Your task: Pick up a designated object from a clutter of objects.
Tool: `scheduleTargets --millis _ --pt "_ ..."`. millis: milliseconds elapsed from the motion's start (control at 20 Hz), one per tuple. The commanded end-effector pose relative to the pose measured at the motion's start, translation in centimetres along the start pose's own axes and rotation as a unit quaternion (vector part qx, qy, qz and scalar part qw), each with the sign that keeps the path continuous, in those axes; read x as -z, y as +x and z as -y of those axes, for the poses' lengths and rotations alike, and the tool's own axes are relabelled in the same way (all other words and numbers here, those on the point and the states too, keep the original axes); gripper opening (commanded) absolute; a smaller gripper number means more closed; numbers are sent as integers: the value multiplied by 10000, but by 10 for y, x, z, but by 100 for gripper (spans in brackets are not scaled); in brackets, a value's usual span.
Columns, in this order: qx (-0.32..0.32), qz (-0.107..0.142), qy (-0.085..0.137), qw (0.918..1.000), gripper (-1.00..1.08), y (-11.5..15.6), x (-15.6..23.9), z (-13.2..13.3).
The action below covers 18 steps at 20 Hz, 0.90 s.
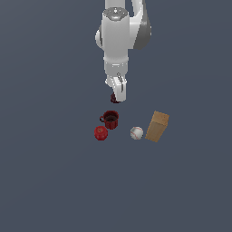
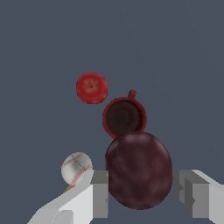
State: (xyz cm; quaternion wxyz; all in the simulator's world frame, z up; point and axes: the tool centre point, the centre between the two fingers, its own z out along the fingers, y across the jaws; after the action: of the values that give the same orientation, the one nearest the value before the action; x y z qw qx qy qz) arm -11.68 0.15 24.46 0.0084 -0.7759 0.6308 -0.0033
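My gripper (image 1: pixel 117 96) hangs from the white arm, above and behind the clutter of objects. It is shut on the designated object, a small dark maroon lump (image 1: pixel 115 99). In the wrist view this lump (image 2: pixel 138 168) looms large between the grey fingers (image 2: pixel 99 192) of the gripper (image 2: pixel 141 189), held well above the floor. Far below it lie the red mug (image 2: pixel 124 117), the red apple-like ball (image 2: pixel 91 88) and the white ball (image 2: pixel 76 168).
On the dark floor the red mug (image 1: pixel 110 119) stands nearest the arm. The red apple-like ball (image 1: pixel 100 132) lies in front of it. The white ball (image 1: pixel 136 132) and the leaning tan box (image 1: pixel 157 126) are toward the exterior view's right.
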Motion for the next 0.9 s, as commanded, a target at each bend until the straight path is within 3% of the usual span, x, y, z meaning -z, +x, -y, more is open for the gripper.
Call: scheduleTargets --millis 0,450,850 --pt "-1 -2 -15 10000 -100 12 21 -4" --pt "-8 -17 -63 10000 -100 50 84 -14" --pt "-8 -26 -83 10000 -100 69 114 -16"
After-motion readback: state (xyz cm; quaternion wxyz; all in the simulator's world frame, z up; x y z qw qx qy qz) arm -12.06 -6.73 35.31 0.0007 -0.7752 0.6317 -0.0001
